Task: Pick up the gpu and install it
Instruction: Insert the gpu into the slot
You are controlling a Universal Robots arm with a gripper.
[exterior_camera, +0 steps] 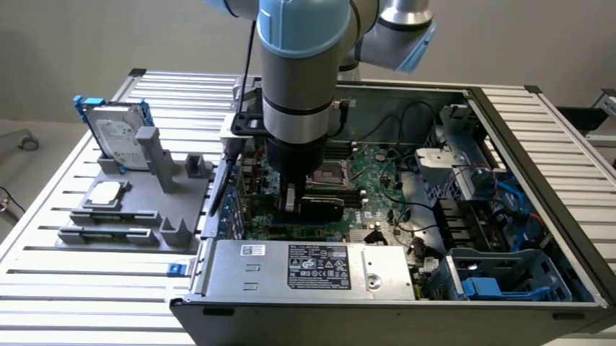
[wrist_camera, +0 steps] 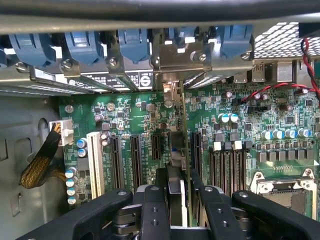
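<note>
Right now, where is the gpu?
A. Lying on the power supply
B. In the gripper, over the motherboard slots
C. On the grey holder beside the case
B: the gripper holds the gpu on edge inside the case, above the motherboard slots.

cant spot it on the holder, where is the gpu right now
The thin green gpu card with black cooler is inside the open computer case, edge-down over the motherboard's black slots, clamped in the claw, right of the grey holder in the exterior view.

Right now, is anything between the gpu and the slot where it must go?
Nothing visible. The tool holds the gpu upright, edge down at the motherboard slots, bracket against the rear wall.
</note>
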